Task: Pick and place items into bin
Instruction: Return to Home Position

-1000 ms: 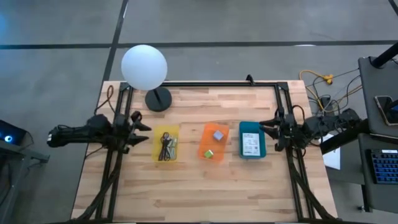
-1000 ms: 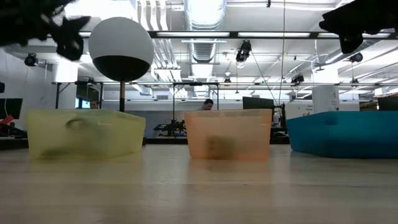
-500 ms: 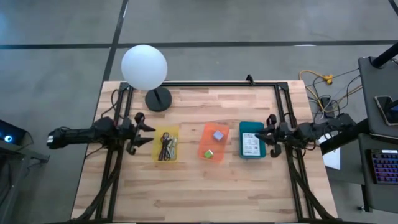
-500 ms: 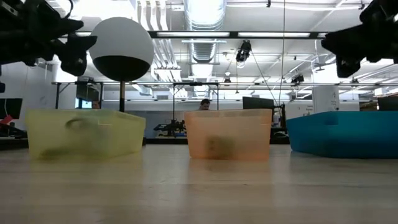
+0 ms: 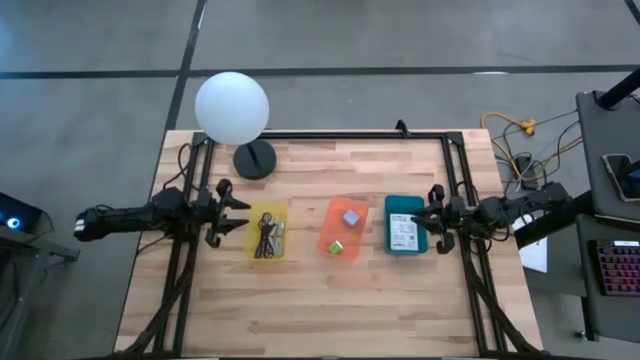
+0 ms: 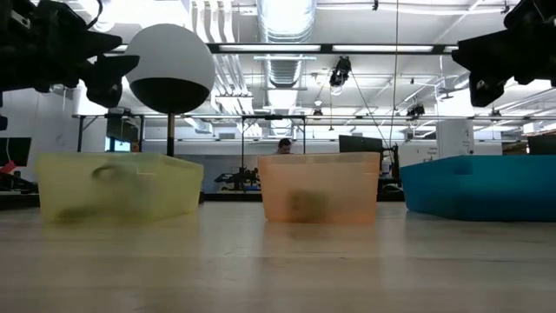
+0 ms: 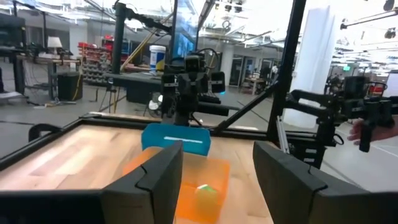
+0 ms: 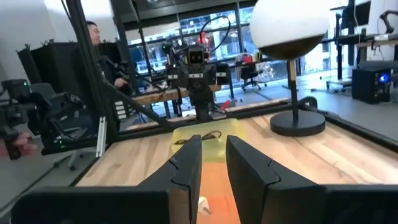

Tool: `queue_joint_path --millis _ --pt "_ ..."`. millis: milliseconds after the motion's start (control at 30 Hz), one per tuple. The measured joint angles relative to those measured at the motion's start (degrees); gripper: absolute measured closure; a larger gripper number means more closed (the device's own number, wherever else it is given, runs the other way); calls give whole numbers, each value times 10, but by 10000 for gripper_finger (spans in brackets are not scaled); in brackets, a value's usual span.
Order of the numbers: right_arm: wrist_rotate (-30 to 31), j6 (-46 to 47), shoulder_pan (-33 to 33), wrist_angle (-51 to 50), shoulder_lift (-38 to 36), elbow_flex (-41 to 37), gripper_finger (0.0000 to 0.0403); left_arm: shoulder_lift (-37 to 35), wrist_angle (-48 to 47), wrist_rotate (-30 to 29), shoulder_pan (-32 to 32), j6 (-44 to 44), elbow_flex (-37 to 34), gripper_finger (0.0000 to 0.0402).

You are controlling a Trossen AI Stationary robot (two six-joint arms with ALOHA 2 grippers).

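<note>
Three bins stand in a row mid-table. The yellow bin (image 5: 267, 232) holds dark coiled cables (image 5: 266, 238). The orange bin (image 5: 343, 229) holds a grey cube (image 5: 351, 217) and a green cube (image 5: 337, 247). The teal bin (image 5: 405, 225) holds a white card (image 5: 402, 233). My left gripper (image 5: 240, 215) hovers open just left of the yellow bin, pointing right; from its wrist I see the orange bin (image 7: 199, 180) between its fingers. My right gripper (image 5: 422, 222) hovers narrowly open over the teal bin's right rim, pointing left (image 8: 213, 142). Both are above bin height (image 6: 104, 74) (image 6: 486, 61).
A lamp with a white globe (image 5: 232, 108) stands on a dark round base (image 5: 254, 159) at the far left of the table. Black frame rails (image 5: 185, 260) (image 5: 470, 270) run along both sides. Bare wood (image 5: 330, 310) lies toward the near edge. People show in the room behind (image 8: 93, 34).
My left gripper has moved toward the table's right, closer to the yellow bin, and come down a little. My right gripper has moved toward the table's left, reaching the teal bin's right rim, also slightly lower. The bins and their contents have stayed put.
</note>
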Motion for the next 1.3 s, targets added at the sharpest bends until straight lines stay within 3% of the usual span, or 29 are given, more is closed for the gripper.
queue_joint_path --millis 1100,1300 --pt "-2 -1 -1 -6 4 0 339 16 3 1 0 -2 0 222" --pt "-140 -47 -75 -27 -2 1 339 17 4 2 0 -2 0 222"
